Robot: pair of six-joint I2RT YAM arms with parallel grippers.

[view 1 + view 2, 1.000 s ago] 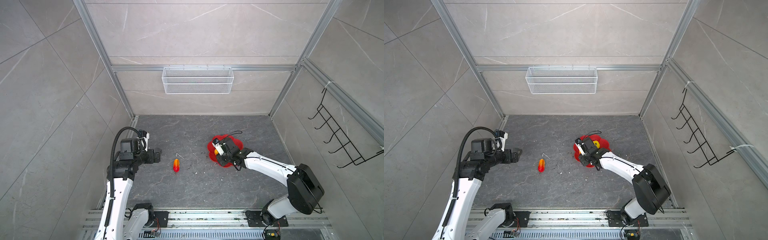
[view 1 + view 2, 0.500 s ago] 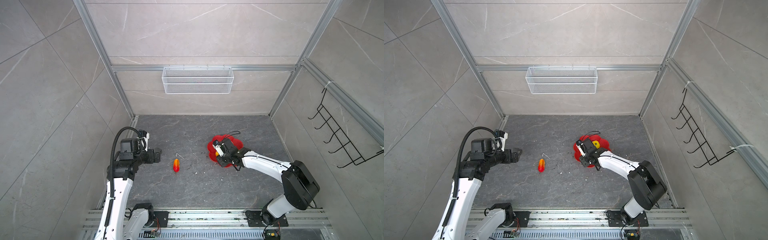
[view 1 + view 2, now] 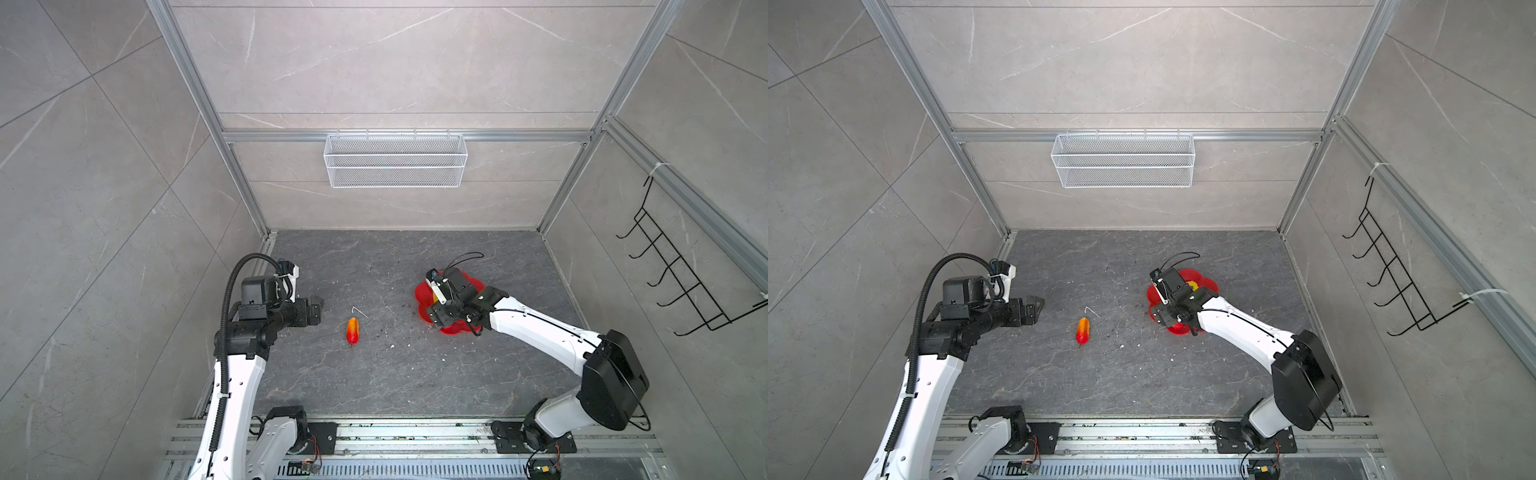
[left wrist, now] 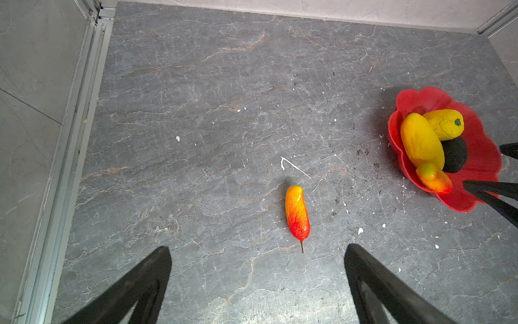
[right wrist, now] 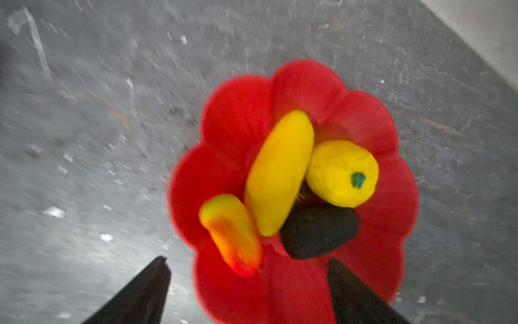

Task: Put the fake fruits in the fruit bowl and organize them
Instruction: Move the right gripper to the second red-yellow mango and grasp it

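The red petalled fruit bowl (image 3: 422,296) (image 3: 1177,328) sits right of the floor's middle. It holds a long yellow oval (image 5: 280,171) (image 4: 420,140), a round yellow one with a green spot (image 5: 342,174), a dark oval (image 5: 319,230) and an orange-red one (image 5: 232,230) lying against its rim. My right gripper (image 5: 247,260) (image 3: 434,301) hangs open just above the bowl's near side, holding nothing. Another orange-red fruit (image 3: 352,329) (image 3: 1083,330) (image 4: 297,213) lies on the floor, left of the bowl. My left gripper (image 4: 258,248) (image 3: 318,309) is open, short of that fruit.
A white wire mesh basket (image 3: 395,160) hangs on the back wall and a black hook rack (image 3: 681,282) on the right wall. White flecks and a small bent white scrap (image 4: 291,167) lie on the grey stone floor. Aluminium rails run along the front edge.
My right gripper has gone from shut to open over the bowl, and the orange-red fruit it carried now lies in the bowl. The left arm has stayed still.
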